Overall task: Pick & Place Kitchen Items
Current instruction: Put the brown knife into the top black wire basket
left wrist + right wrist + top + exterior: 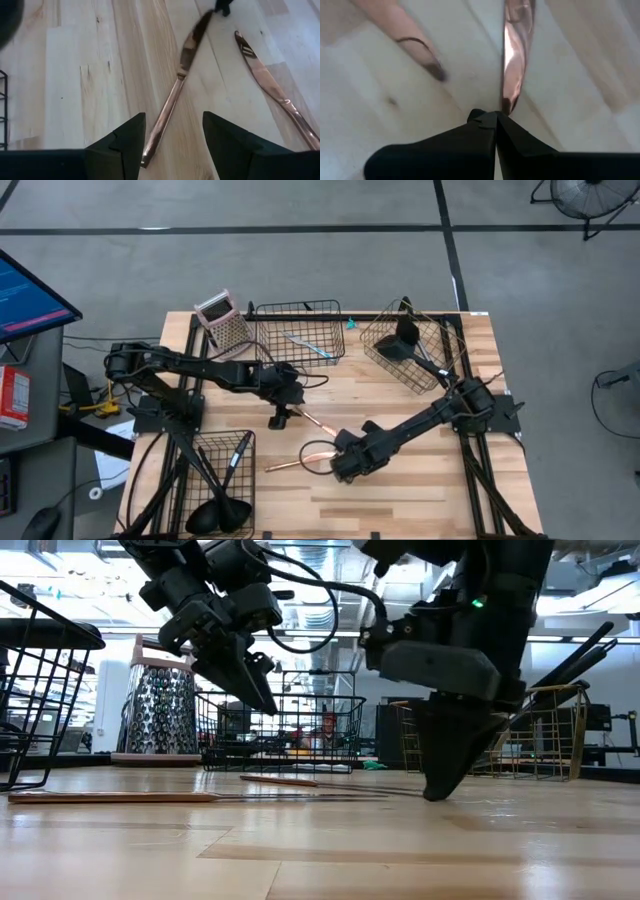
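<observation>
**Two copper pieces on open wood, one of them under both my grippers**

Jaws first: my left gripper [172,142] stands partly open and empty, its two dark fingers [122,145] straddling the handle end of a copper-coloured knife [177,85] without touching it. My right gripper [495,125] is closed tight, fingertips pressed together with nothing between them, the tip down at the table [420,480] right at the blade end of that same knife; whether it touches that piece I cannot tell.

From above, my left gripper [283,402] hovers near the middle of the table, just in front of the black wire basket [298,332] at the far edge, which holds a silver-teal utensil [310,346]. My right gripper [345,465] sits nearer the front edge, beside it a copper piece [290,464] lying flat on bare wood. Both copper pieces lie on open boards between the baskets, with free room on all sides.

At the far right corner a copper wire basket [410,350] holds a black utensil [405,338]. At the front left corner another black basket [222,460] holds black ladles and spoons [218,515], their bowls resting inside at its front end. A box grater [222,322] stands at the far left edge.
</observation>
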`<action>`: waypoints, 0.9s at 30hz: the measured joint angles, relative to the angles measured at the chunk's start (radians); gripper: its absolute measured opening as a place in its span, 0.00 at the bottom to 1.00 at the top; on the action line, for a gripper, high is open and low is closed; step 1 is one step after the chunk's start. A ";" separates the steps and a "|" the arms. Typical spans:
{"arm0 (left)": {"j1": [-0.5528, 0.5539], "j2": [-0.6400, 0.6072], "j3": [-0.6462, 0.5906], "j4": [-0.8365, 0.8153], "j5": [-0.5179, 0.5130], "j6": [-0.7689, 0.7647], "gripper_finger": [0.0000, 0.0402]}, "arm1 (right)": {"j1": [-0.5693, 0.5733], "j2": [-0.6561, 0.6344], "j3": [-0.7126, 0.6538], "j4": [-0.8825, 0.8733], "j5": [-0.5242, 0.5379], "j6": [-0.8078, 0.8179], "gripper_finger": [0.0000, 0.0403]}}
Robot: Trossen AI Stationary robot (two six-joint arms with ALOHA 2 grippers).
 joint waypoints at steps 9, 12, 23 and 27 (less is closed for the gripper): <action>0.002 0.000 0.000 0.016 0.040 0.045 0.46 | 0.007 -0.058 -0.002 -0.036 0.028 -0.011 0.00; 0.002 0.000 0.000 0.050 0.102 0.089 0.46 | 0.024 -0.111 -0.001 -0.051 0.065 -0.010 0.00; 0.104 0.023 -0.020 0.116 0.175 0.165 0.58 | 0.090 -0.245 0.001 -0.071 0.191 0.104 0.00; 0.116 0.033 -0.096 0.205 0.174 0.160 0.63 | 0.102 -0.244 0.001 -0.072 0.191 0.146 0.00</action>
